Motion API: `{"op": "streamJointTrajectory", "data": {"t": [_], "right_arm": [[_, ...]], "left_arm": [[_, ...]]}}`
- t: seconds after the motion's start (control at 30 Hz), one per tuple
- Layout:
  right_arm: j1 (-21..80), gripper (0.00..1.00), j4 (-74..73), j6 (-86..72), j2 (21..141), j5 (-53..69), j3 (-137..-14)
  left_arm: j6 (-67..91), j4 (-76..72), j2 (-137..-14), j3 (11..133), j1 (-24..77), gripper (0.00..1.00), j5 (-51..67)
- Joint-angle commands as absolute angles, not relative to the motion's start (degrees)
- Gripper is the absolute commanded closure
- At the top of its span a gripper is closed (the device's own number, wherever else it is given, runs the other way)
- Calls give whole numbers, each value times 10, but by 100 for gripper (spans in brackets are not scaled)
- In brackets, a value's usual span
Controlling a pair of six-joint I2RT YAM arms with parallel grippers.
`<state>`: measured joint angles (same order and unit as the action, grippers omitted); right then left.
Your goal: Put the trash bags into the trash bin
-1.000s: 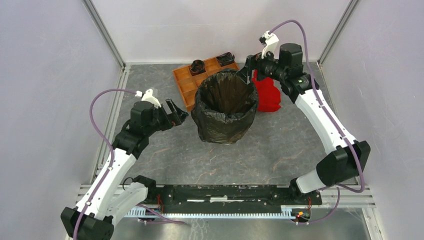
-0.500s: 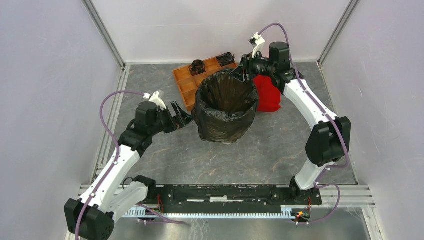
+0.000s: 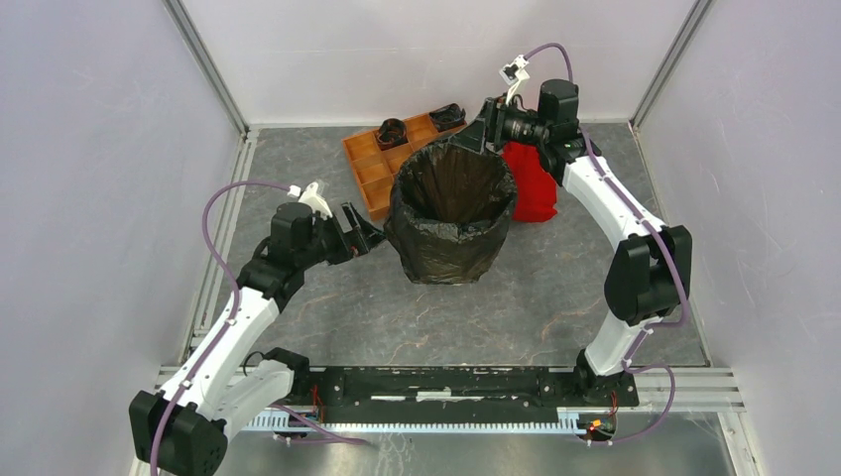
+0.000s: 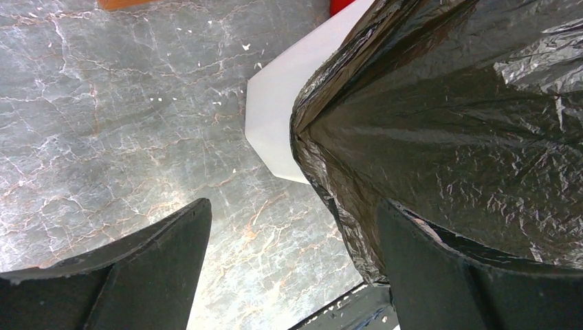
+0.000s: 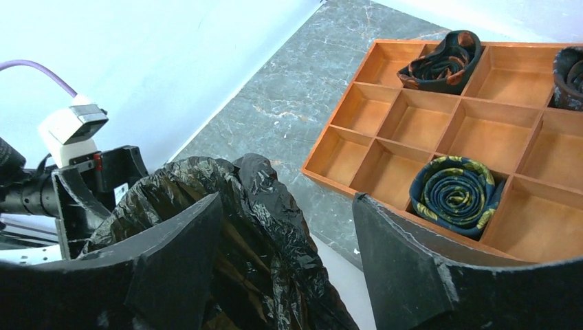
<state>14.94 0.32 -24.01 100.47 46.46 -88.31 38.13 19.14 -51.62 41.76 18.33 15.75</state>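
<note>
The black trash bag [image 3: 446, 248] is drawn over the white bin [image 4: 278, 117]. It lines the inside, folds over the rim and hangs crinkled down the outer walls. In the left wrist view a bare white facet of the bin shows below the bag's hem. The bin stands upright on the grey table [image 3: 327, 307], toward the middle of its rear half.

The left gripper [image 3: 362, 233] lies low at the bag's left side and points right toward it. Its jaws are spread wide and hold nothing. In the left wrist view the right finger [image 4: 447, 275] lies against the hanging plastic and the other stands apart over bare table. The left arm rises from the near left corner, folds at a low elbow and reaches forward and rightward.

The right gripper [image 3: 476, 139] sits at the rear rim of the bin and points left. Its jaws are well apart, and a bunched fold of the bag lies between them near one finger, not pinched. The right arm climbs from the near right corner, bends at a high elbow and stretches to the rear and leftward.

An orange-brown tray [image 3: 367, 169] with rolled ties [image 5: 454, 185] in some compartments lies near the rear edge, behind and left of the bin. A red cloth [image 3: 531, 188] lies just beside the bin's right rear.
</note>
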Motion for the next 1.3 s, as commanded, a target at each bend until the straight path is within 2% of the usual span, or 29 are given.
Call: {"op": "streamJointTrajectory", "data": {"t": [0.0,0.07,0.27,0.47,0.63,0.73,0.83,0.93,1.03,1.13,1.27], "right_arm": [[146,31,21,-263,1011,469,-900],[147,38,19,-267,1018,466,-903],[143,40,24,-308,1043,463,-912],[135,37,94,-391,1050,483,-888],[133,26,150,-433,1037,498,-858],[131,26,138,-426,1034,486,-858],[128,44,117,-416,1042,477,-863],[128,49,110,-408,1044,470,-857],[126,66,104,-408,1053,469,-852],[122,69,105,-400,1056,476,-831],[117,65,127,-398,1044,491,-793]], "left_arm": [[407,163,-517,416,180,6,177],[407,163,-514,416,180,5,178],[406,166,-508,412,180,6,179],[407,165,-508,407,180,5,182],[406,162,-508,407,181,6,184],[406,160,-509,406,180,5,185],[406,157,-511,404,181,6,188],[406,157,-510,405,181,6,188],[404,156,-513,400,180,5,187],[403,153,-520,394,180,5,191],[403,143,-526,386,180,5,187]]}}
